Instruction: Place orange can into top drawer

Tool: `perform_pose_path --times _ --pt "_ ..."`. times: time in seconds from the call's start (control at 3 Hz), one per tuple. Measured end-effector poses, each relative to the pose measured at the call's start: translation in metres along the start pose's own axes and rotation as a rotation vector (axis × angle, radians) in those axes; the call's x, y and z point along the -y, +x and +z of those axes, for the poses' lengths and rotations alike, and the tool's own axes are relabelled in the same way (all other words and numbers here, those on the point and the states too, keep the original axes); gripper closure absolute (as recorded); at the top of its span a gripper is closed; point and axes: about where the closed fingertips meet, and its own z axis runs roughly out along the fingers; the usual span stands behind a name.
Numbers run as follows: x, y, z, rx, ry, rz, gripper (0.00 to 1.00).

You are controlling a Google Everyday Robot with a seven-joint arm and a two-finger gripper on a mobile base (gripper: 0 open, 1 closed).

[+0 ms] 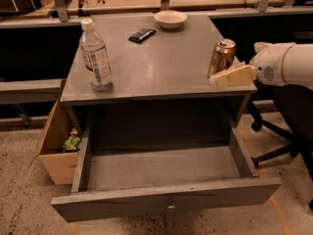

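The orange can [221, 57] stands upright near the right edge of the grey desk top [146, 67]. My gripper [227, 72] reaches in from the right at desk height. It is open, with a cream finger [234, 76] touching or nearly touching the can's front-right base and the other finger to the right of the can, partly hidden by the hand. The white arm [286, 65] extends off to the right. The top drawer [166, 199] is pulled fully out below the desk top, and its inside holds nothing.
A clear water bottle [95, 55] stands at the desk's left. A cream bowl [170, 18] and a dark flat packet [142, 35] lie at the back. A brown cardboard box [56, 146] sits on the floor at the left, and an office chair base [274, 148] at the right.
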Motion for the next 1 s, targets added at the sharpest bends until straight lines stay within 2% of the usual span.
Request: perform_pose_path --times 0.67,1.0 --pt "0.017 0.006 0.025 0.073 0.069 0.003 0.00" --pt "0.029 0.007 0.041 0.114 0.077 0.004 0.00"
